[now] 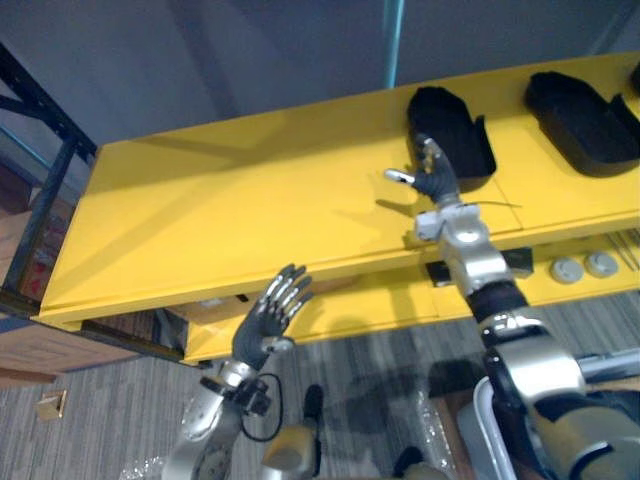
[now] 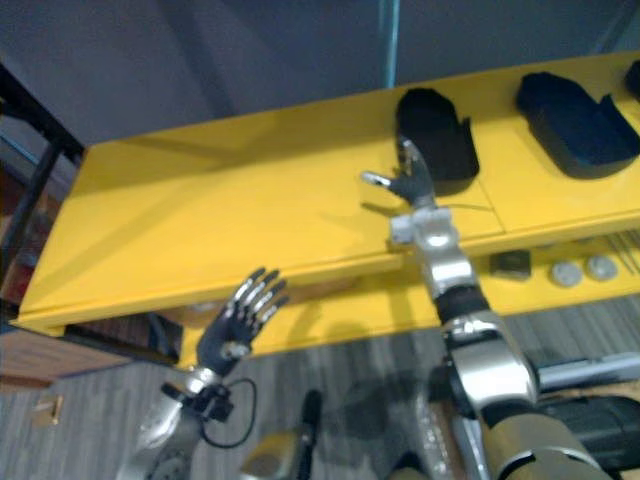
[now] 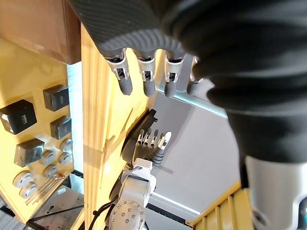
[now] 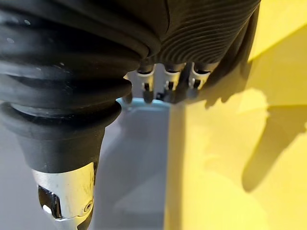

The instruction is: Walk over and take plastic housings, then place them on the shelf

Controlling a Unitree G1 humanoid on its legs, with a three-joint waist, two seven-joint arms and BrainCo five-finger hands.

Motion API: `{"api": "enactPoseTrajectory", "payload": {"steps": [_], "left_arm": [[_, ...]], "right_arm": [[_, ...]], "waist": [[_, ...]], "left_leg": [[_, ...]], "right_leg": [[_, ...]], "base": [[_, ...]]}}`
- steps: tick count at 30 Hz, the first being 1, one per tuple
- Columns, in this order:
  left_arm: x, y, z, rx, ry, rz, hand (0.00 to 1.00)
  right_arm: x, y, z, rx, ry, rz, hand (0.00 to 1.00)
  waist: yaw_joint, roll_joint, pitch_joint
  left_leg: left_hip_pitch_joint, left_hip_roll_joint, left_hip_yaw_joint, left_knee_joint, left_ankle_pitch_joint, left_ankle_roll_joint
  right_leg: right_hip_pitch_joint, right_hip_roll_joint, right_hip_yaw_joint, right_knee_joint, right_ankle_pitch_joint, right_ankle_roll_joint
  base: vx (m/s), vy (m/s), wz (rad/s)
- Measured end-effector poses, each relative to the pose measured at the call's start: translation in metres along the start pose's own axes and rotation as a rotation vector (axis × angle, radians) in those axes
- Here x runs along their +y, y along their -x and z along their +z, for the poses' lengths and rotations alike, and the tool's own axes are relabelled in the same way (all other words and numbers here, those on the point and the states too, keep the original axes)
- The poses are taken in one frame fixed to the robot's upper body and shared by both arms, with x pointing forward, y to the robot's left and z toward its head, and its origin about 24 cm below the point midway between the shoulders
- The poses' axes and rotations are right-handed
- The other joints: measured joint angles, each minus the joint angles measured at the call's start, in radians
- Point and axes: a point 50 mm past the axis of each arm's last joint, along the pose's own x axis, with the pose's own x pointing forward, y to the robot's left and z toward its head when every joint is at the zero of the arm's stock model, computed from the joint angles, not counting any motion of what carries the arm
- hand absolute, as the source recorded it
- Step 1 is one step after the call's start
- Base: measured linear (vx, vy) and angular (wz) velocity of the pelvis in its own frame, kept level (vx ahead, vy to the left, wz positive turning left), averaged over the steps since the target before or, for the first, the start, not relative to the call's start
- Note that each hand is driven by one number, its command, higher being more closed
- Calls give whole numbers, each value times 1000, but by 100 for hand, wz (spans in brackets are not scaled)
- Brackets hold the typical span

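Three black plastic housings lie on the top of the yellow shelf [image 1: 250,210]: one [image 1: 450,125] at the middle right, another further right, and a third cut off at the right edge of the view. My right hand [image 1: 435,182] is open above the shelf top, fingers straight and thumb spread, with its fingertips at the near edge of the closer housing [image 2: 435,125]. It holds nothing. My left hand [image 1: 268,318] is open and empty, in the air below the shelf's front edge. Its straight fingers [image 3: 144,81] show in the left wrist view, with the right hand [image 3: 152,143] beyond them.
A lower yellow shelf holds small dark blocks [image 3: 19,117] and round metal parts [image 1: 583,267]. A dark metal rack [image 1: 50,170] stands to the left of the shelf, with a brown box [image 1: 50,345] below it. Grey carpet lies in front.
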Motion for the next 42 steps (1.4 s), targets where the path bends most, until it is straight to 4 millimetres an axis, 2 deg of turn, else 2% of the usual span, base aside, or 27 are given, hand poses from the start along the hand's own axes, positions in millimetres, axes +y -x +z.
{"api": "enactPoseTrajectory", "payload": {"steps": [8,19,28,33,35,36,39,42], "left_arm": [[1,-2,0,0,-3,3,0],[3,-2,-3,10,-1,11,0],[4,-2,-4,17,0,16,0],[4,-1,-4,15,-1,19,0],[5,-1,-2,6,-2,26,0],[7,-1,0,-8,-6,33,0],[10,2,15,-99,-31,66,0],[12,2,33,-184,-69,72,0]], "right_arm": [[0,0,0,1,6,-7,0],[-1,0,-1,8,6,-13,0],[-1,4,-12,36,6,-10,0],[5,6,-7,-8,1,76,0],[12,11,6,-106,-10,119,0],[17,18,18,-194,-19,150,0],[28,40,43,-386,-55,195,0],[27,66,46,-480,-93,194,0]], "waist": [[-1,-1,-4],[-1,-20,-20],[-1,-27,-32],[-1,-33,-36],[-2,-36,-37],[-4,-36,-37],[-18,-46,-43],[-41,-66,-74]], "left_leg": [[0,7,13,0,0,0],[1,12,25,0,0,0],[3,12,24,0,0,0],[2,10,26,0,0,0],[2,8,26,0,0,0],[3,6,27,0,0,0],[4,4,27,0,0,0],[7,2,30,-1,-2,-1]], "right_leg": [[0,8,8,-18,14,-3],[5,18,22,-48,34,-6],[17,22,21,-68,44,-6],[20,23,20,-82,53,-6],[21,21,20,-82,53,-6],[21,20,20,-82,53,-6],[23,18,19,-83,53,-6],[25,15,20,-83,53,-6]], "base": [[-3,-1,-5],[-4,3,-3],[0,0,0],[0,0,0],[0,0,0],[0,0,0],[0,0,0],[-1,5,-2]]}}
